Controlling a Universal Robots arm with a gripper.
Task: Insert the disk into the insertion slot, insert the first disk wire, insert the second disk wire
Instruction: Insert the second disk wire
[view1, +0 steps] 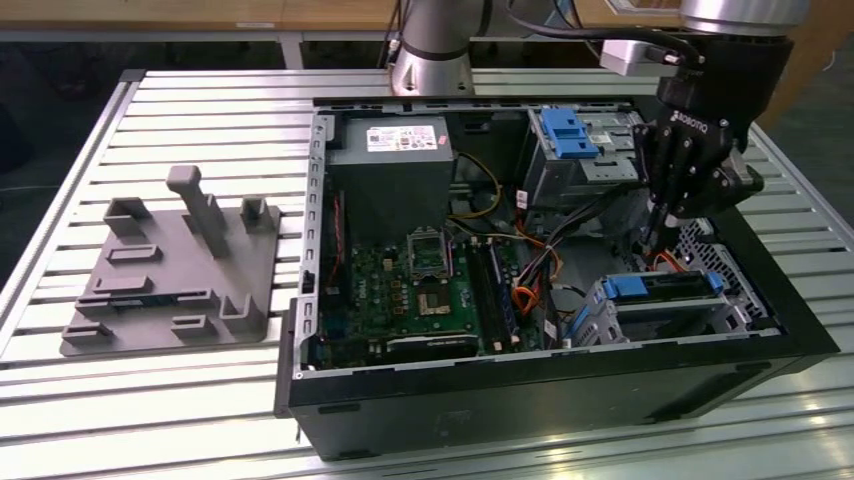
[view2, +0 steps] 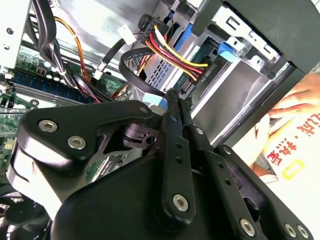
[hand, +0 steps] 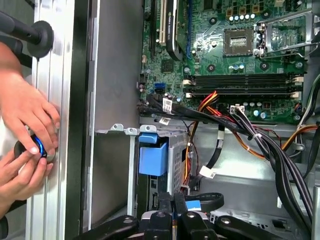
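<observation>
- your gripper hangs inside the open computer case, on the exterior view's right, fingers pointing down into the gap between the two drive cages.
- in the second wrist view the fingers are pressed together, tips right at the end of a flat black cable with a light-blue tab; you're closed on something thin there, but whether it is the plug or its cable i cannot tell.
- the relation that counts: the disk lies just below and a little toward the case's near edge from your fingertips, close but apart in the exterior view.
- the disk already sits in the insertion slot, its blue carrier framing it, its long axis running across the exterior view from left to right.
- the larger cage with the blue latch stands beyond your gripper, toward the far side of the case.
- in the first wrist view a person's hands rest on the table rail outside the case wall, well apart from your fingers.
</observation>
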